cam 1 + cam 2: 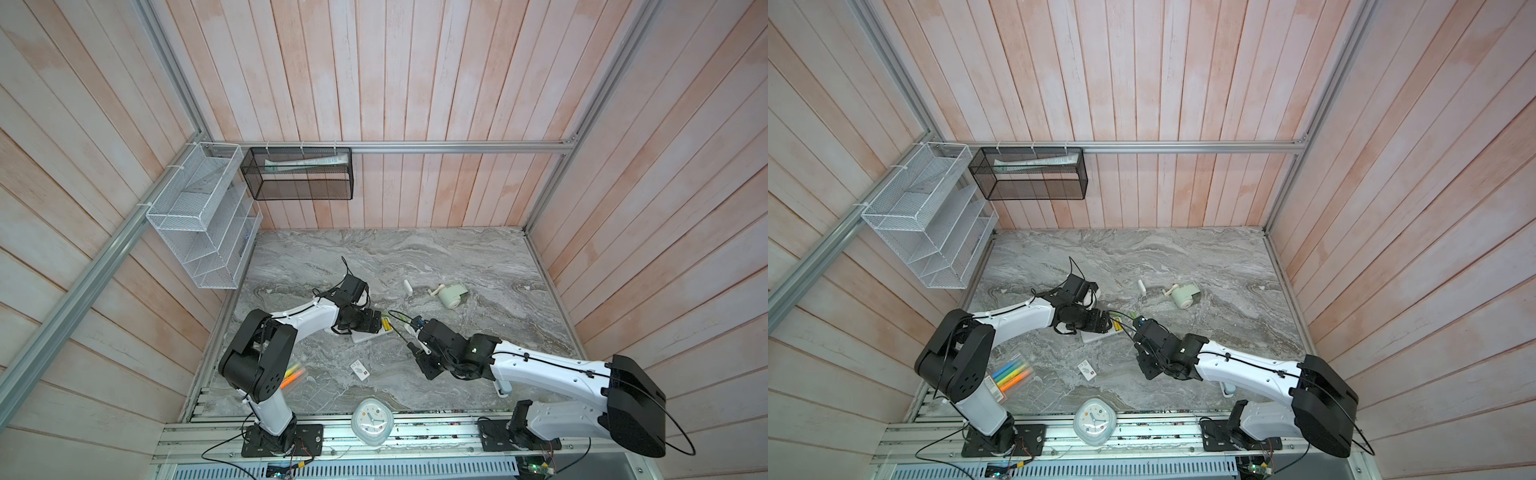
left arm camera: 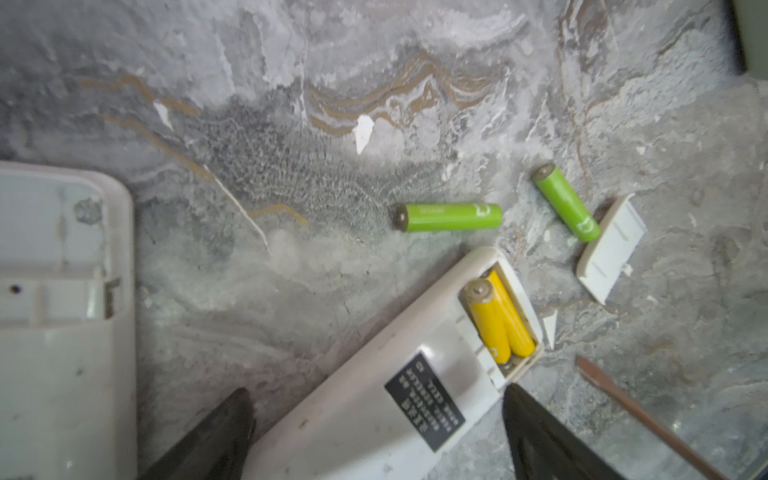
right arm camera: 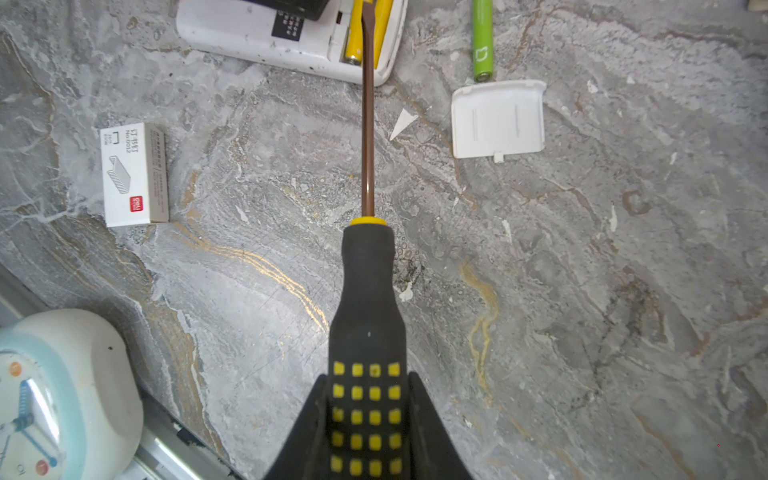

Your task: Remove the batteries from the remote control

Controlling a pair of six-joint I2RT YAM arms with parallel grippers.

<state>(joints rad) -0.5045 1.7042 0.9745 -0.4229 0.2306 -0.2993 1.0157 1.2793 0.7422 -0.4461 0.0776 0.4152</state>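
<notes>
Only the left wrist view shows all four batteries. Two yellow batteries (image 2: 500,320) are lodged side by side in the open compartment (image 2: 524,303) at the end of the white remote control (image 2: 353,415). Two green batteries (image 2: 449,216) are laid loose on the marble surface (image 2: 291,83) near it, one just beside the detached battery cover (image 2: 611,249). The left pincer (image 2: 378,411) is spread wide with the remote between its fingers; contact cannot be told.

In the right wrist view the right pincer (image 3: 368,399) is seen clamped on the black-and-yellow handle of a flat screwdriver (image 3: 368,145). Its tip is shown apart from the remote only in the left wrist view.

In both top views a staple box (image 1: 360,369) is placed at 6 o'clock from the remote, with an alarm clock (image 1: 372,420) beyond it. In a top view a clear case (image 1: 995,388) at 8 o'clock is seen holding coloured highlighters (image 1: 1011,376). A black mesh basket (image 1: 1038,189) at 11 o'clock holds a pale tube (image 1: 1034,162).
</notes>
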